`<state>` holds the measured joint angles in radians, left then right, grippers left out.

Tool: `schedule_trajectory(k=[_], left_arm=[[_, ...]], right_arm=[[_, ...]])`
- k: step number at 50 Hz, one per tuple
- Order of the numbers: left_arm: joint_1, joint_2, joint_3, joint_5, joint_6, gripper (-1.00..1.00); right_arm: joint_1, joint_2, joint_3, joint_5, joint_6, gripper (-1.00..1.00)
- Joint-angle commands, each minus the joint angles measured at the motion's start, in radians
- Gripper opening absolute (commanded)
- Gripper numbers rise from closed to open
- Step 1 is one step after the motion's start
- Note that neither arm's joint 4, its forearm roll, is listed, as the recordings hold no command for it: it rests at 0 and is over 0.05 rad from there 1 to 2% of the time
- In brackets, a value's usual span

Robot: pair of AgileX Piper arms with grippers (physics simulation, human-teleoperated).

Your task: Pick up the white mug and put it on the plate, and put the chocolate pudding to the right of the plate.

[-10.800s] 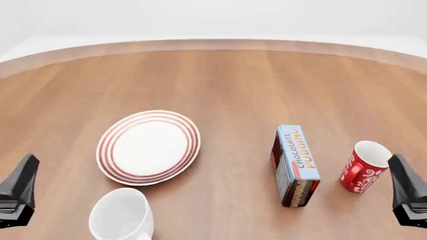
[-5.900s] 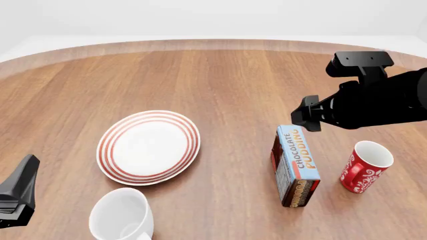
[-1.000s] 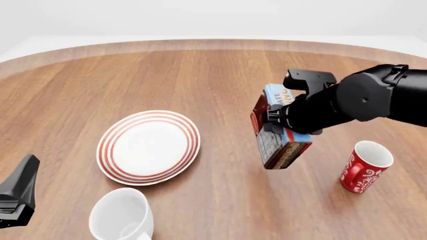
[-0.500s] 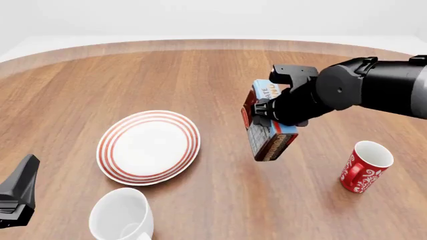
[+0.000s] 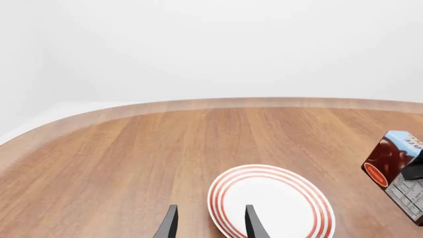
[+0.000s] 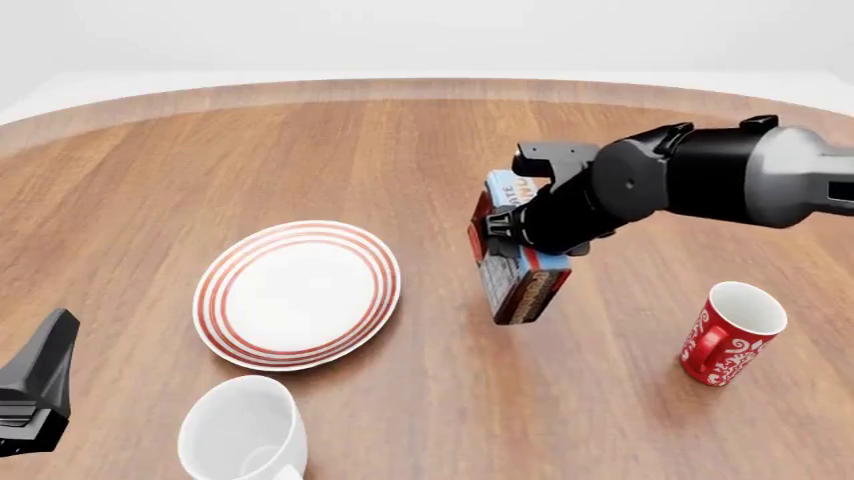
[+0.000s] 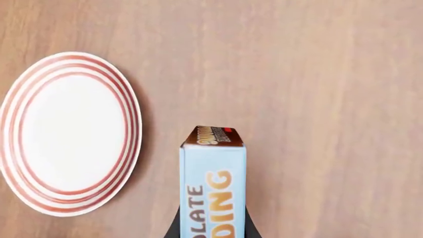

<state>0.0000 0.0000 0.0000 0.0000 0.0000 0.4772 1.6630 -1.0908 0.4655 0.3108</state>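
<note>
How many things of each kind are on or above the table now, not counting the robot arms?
Mugs: 2, the white mug and the red mug
Plates: 1, the plate
Boxes: 1, the chocolate pudding, held above the table
Total: 4

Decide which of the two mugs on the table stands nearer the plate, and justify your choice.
The white mug. It stands just in front of the plate, by its near rim. The red mug stands far off to the right, beyond the chocolate pudding that the right gripper holds.

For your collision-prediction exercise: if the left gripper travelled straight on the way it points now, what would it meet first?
Probably the plate: in the left wrist view the open left gripper points just past its near rim. Depth is unclear, so it might pass above the plate and meet only the table.
</note>
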Motion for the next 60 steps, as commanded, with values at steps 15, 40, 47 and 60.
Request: schedule_trajectory(k=[15,40,47,60], left_arm=[[0.0,0.0,0.0,0.0,0.0,1.0],[0.0,0.0,0.0,0.0,0.0,1.0],[0.0,0.0,0.0,0.0,0.0,1.0],[0.0,0.0,0.0,0.0,0.0,1.0]], right_arm=[[0.004,0.095,-0.037,-0.025,0.001,-1.0],[0.01,0.145,-0.042,-0.044,0.007,-1.0],[0.016,0.154,-0.04,-0.047,0.013,-1.0],[0.026,0.167,-0.036,-0.053,0.024,-1.0]])
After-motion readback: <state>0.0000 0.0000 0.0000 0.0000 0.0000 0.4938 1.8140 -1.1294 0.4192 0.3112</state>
